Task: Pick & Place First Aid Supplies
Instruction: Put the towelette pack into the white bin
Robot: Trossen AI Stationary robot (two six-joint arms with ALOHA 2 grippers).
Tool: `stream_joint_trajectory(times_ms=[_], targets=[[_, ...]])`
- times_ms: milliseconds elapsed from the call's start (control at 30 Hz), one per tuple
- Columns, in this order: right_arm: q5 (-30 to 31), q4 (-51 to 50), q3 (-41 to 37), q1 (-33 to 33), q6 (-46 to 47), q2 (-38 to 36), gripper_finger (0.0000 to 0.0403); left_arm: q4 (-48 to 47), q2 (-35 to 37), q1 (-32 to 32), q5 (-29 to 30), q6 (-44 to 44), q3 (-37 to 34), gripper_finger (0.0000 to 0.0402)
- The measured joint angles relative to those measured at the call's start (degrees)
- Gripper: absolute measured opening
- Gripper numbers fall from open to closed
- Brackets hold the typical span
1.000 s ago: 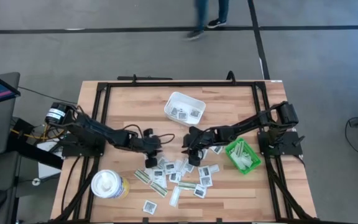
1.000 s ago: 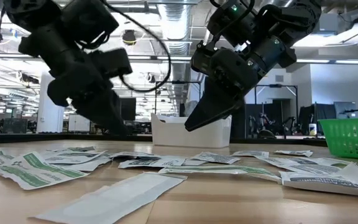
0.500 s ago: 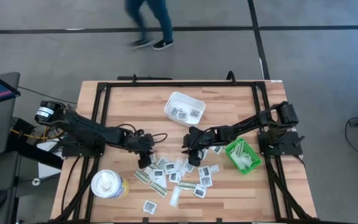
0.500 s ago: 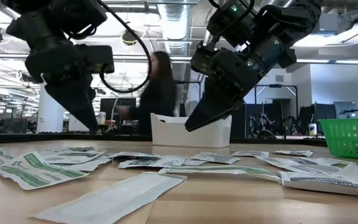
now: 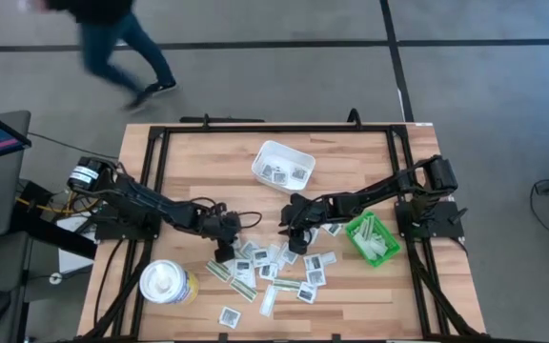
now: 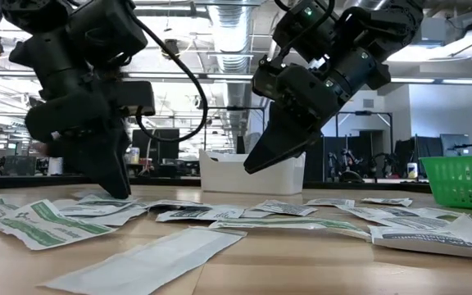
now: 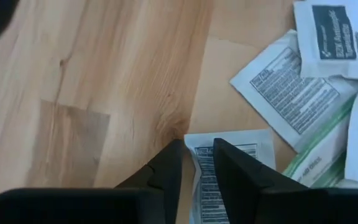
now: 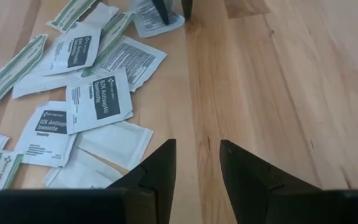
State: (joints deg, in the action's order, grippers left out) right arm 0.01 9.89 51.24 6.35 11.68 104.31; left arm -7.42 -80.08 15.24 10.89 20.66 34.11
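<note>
The first aid supplies (image 5: 274, 272), small white packets and white-and-green strips, lie flat and scattered on the wooden table near its front. My left gripper (image 7: 196, 146) is open at the pile's left end. Its fingertips are low over one white printed packet (image 7: 253, 146), one on either side of the packet's edge. In the low view my left gripper (image 6: 115, 190) reaches down to the level of the packets. My right gripper (image 8: 196, 155) is open and hangs above bare wood at the pile's far side; the low view shows my right gripper (image 6: 251, 168) clear of the table. My left gripper slants down from the table's left at the printed packet's corner (image 7: 191, 138), which lies flat on the table. One fingertip (image 7: 174, 149) stands over bare wood and the other over the packet. I cannot tell whether they touch it.
A white tray (image 5: 265, 152) with a few packets stands toward the far edge. A green bin (image 5: 355, 229) holding strips stands right of the pile. A white round tub (image 5: 167, 282) sits at the near left. A person walks on the floor beyond the far edge.
My left gripper has swung a little toward the table's left edge, tipped more steeply downward, and come down to the packets at the pile's left end. A person has walked leftward across the floor behind the table.
</note>
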Motion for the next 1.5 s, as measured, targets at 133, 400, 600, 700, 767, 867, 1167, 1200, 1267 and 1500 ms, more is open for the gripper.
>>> stream_joint_trajectory(times_ms=[133, 400, 600, 700, 767, 867, 1167, 1200, 1267, 1500], targets=[[0.01, 0.0, 0.0, 0.0, -0.02, 0.01, 0.0118, 1.46, 1.12, 0.22, 0.17, -3.95, -0.25, 0.0036], [0.02, 0.02, 0.0, 0.0, -0.04, 0.0, 0.0118, 21.1, 1.12, 0.18, 6.86, -16.16, -0.32, 0.0009], [0.02, 0.02, 0.0, 0.0, -0.07, 0.0, 0.0118, 35.78, 1.16, -1.27, 7.41, -31.55, -0.22, 0.0006], [0.02, 0.02, 0.0, 0.0, -0.07, 0.02, 0.0118, 39.62, 1.16, -4.48, 7.51, -36.26, -0.22, 0.0007], [0.02, 0.02, 0.0, 0.0, -0.07, 0.02, 0.0118, 42.06, 1.16, -7.77, 7.55, -36.9, -0.22, 0.0006], [0.02, 0.02, 0.0, 0.0, -0.09, 0.0, 0.0118, 45.09, 1.19, -13.3, 7.57, -36.93, -0.22, 0.0006], [0.1, 0.02, 0.0, -0.94, -0.24, 0.04, 0.0118, 50.07, 1.21, -26.86, -2.58, -29.76, -0.17, 0.0007], [0.17, 0.02, 0.0, -0.94, -0.24, 0.04, 0.0118, 50.27, 1.07, -27.52, -3.49, -29.42, -0.17, 0.0007], [0.15, 0.04, 0.0, -0.92, -0.24, 0.04, 0.0118, 51.31, 0.29, -28.4, -3.84, -29.38, -0.11, 0.0009], [0.15, 1.0, -0.02, -1.03, -0.24, 0.04, 0.0118, 60.2, -7.81, -29.26, -3.05, -29.35, -0.09, 0.0015]])
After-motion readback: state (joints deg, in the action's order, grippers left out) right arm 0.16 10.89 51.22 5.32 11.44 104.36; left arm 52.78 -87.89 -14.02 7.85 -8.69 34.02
